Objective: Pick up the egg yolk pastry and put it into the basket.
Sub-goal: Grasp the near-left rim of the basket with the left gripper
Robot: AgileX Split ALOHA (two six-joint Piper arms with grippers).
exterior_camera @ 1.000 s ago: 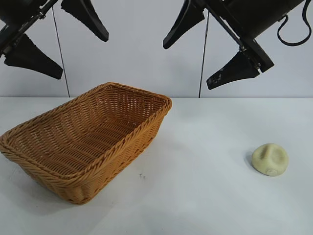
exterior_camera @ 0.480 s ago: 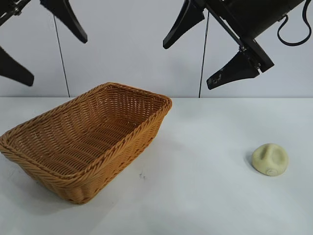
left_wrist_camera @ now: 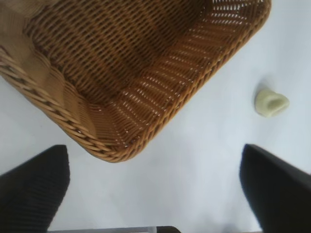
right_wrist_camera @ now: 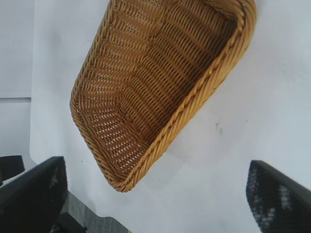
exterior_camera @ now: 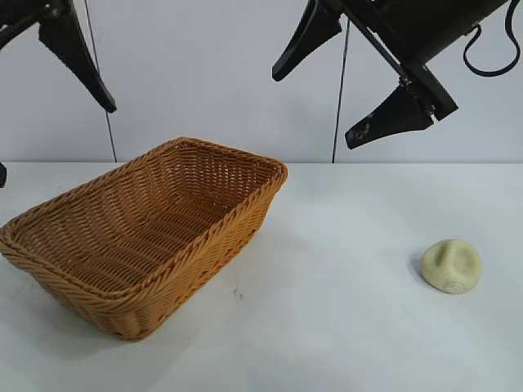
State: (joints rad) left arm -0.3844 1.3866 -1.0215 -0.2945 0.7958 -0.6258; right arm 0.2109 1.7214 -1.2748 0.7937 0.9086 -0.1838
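While right gripper (exterior_camera: 343, 86) hangs open, egg yolk pastry (exterior_camera: 451, 265) below.

Lab bench: white table (exterior_camera: 343, 327), plain wall (exterior_camera: 204, 73).

Left gripper (exterior_camera: 37, 106), black, wedge-fingered: high at the exterior view's upper left edge, jaws spread wide, empty. Right gripper (exterior_camera: 335, 90), same build: raised upper right, angled downward, jaws wide, empty.
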